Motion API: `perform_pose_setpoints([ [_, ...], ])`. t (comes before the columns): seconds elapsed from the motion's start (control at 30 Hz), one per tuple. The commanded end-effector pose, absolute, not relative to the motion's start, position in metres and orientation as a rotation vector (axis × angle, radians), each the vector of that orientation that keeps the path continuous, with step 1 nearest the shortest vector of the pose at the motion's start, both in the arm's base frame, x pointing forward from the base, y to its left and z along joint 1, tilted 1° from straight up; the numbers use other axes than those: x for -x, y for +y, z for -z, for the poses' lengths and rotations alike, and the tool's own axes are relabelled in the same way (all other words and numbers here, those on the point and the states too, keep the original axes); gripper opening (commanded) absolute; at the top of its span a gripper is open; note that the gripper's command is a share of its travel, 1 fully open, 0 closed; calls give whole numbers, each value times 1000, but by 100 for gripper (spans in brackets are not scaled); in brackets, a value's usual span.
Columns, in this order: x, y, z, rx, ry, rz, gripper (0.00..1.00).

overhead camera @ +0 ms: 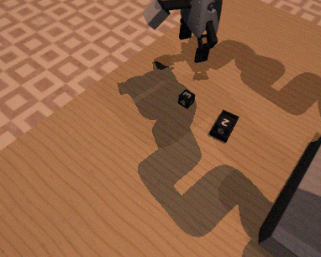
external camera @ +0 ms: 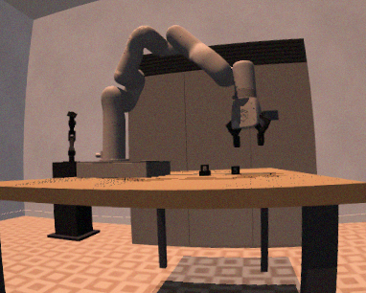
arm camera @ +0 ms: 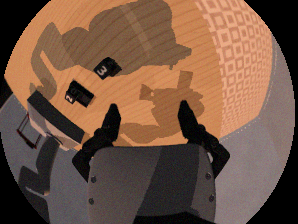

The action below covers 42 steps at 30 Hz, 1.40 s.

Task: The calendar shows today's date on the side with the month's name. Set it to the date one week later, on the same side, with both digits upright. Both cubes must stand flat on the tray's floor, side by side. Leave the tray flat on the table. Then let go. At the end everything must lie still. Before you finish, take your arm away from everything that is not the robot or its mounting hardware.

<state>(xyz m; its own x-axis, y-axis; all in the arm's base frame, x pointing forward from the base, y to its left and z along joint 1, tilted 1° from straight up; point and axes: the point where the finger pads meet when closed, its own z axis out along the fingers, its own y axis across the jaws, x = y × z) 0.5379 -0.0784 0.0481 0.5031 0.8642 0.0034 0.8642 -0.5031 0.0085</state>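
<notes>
Wood grain runs across the tabletop [overhead camera: 94, 176] [external camera: 179, 193] [arm camera: 130, 92], with patterned tiles beyond its edge. On it one cube [overhead camera: 186, 98] [external camera: 235, 169] [arm camera: 107, 68], showing a 3, stands outside the tray, just apart from it. Its digit reads clearly enough (the fainter mark on its neighbouring face does not). Inside the tray [overhead camera: 217, 137] [external camera: 204, 174] [arm camera: 88, 104], a 2 shows on the other cube [overhead camera: 225, 122] [external camera: 204, 168] [arm camera: 71, 96]. The claw [overhead camera: 193, 44] [external camera: 248, 145] [arm camera: 148, 109] hangs above the table, fingers wide, holding nothing. Seemingly still left: choosing the faces, seating the loose cube beside its partner and leaving everything at rest.
</notes>
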Motion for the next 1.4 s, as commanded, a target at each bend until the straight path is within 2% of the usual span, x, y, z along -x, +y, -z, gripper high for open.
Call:
perform_pose_setpoints([
  [0.0, -540, -79, -32, -2716, 1562, -16, 100],
  [0.17, -540, -78, -14, -2716, 1562, -16, 100],
  [0.57, -540, -79, -8, -2716, 1562, -16, 100],
  [1.03, -541, -79, 23, -2716, 1562, -16, 100],
  [1.37, -541, -79, 26, -2716, 1562, -16, 100],
])
